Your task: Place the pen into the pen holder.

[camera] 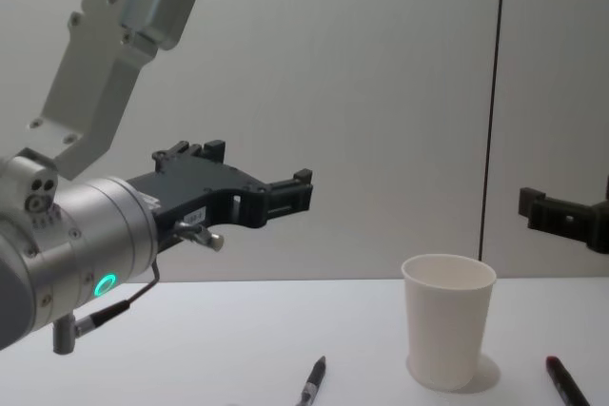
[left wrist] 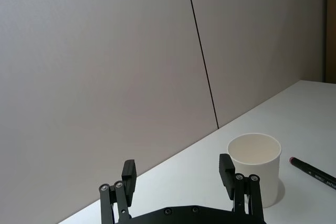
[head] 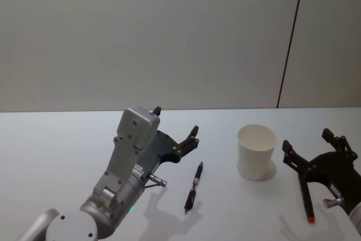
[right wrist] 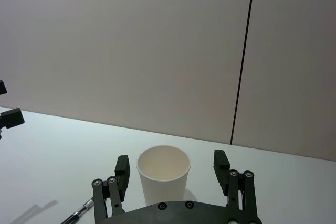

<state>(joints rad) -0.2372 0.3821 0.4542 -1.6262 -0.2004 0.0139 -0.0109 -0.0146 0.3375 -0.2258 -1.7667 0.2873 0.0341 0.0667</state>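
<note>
White table w/ empty pen holder, pen beside; L hand, R hand wide.

Matt white paper pen holder with smooth rolled rim, pen in glossy black plastic with a bright metal band, left gripper and right gripper matt black, left arm casing satin silver metal, table smooth, matt white.

pen left of pen holder, second pen to its right, on table
</note>
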